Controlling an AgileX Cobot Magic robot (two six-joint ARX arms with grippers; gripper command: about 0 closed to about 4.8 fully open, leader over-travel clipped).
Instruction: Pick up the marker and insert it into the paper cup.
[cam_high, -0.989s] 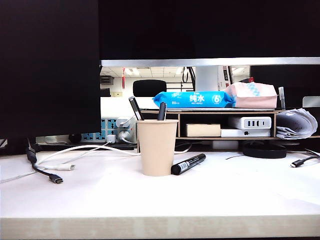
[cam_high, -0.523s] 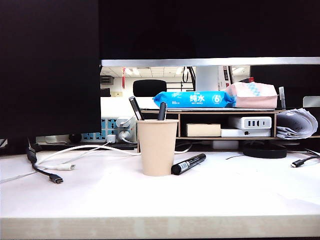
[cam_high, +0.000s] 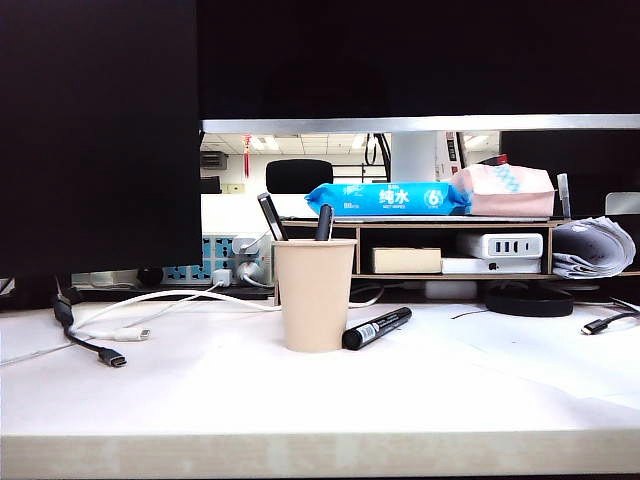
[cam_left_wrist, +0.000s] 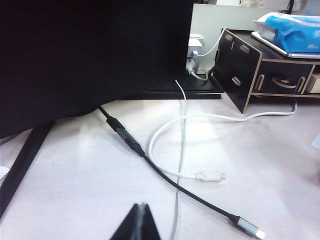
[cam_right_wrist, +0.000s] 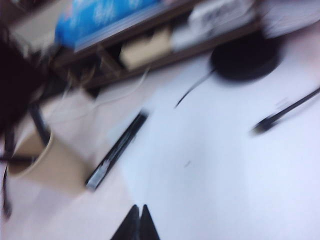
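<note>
White and almost bare, the surface (cam_high: 300, 400) carries the paper cup (cam_high: 314, 294) near its middle, with two dark pens (cam_high: 324, 222) already standing inside. The marker (cam_high: 376, 328) lies flat just right of the cup, its near end touching or almost touching the cup's base. No arm shows in the exterior view. The left claw (cam_left_wrist: 141, 222) is closed and empty over the loose cables (cam_left_wrist: 165, 165) at far left. The right claw (cam_right_wrist: 139, 222) is also closed, holding nothing, above open surface to the right of the marker; its picture is blurred, so how near it is I cannot say surely.

My worry: the claw must open before descending, or its tips will push the marker away. Since the marker lies so close to the cup, a finger could knock the light cup over. Later, the pens inside may block insertion
</note>
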